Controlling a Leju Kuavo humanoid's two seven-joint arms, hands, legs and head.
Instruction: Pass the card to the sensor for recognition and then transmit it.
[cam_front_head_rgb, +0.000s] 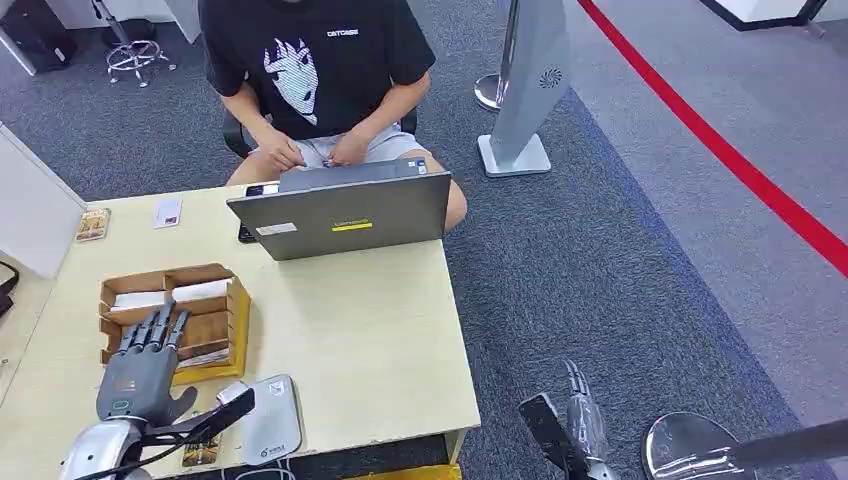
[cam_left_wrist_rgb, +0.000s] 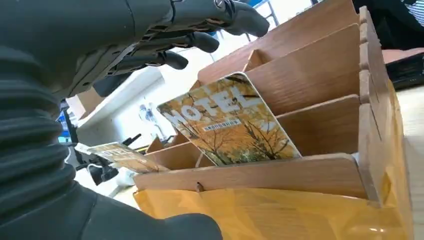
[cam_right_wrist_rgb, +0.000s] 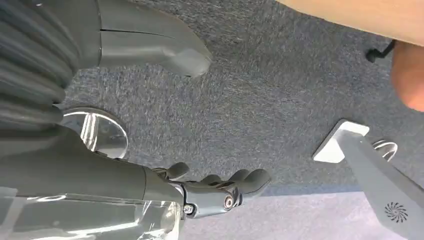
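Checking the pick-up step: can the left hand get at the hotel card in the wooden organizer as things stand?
Probably yes. The left hand hovers open above the wooden organizer, and the hotel card leans in its open-topped slot with nothing over it.

The right hand (cam_right_wrist_rgb: 220, 187) is seen above the grey carpet (cam_right_wrist_rgb: 260, 110), fingers slightly curled, nothing held; a white stand base (cam_right_wrist_rgb: 332, 145) lies near.

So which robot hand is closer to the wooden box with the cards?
The left. The left hand hovers right over the wooden box, fingers spread. The right hand hangs down past the table's edge, over the carpet.
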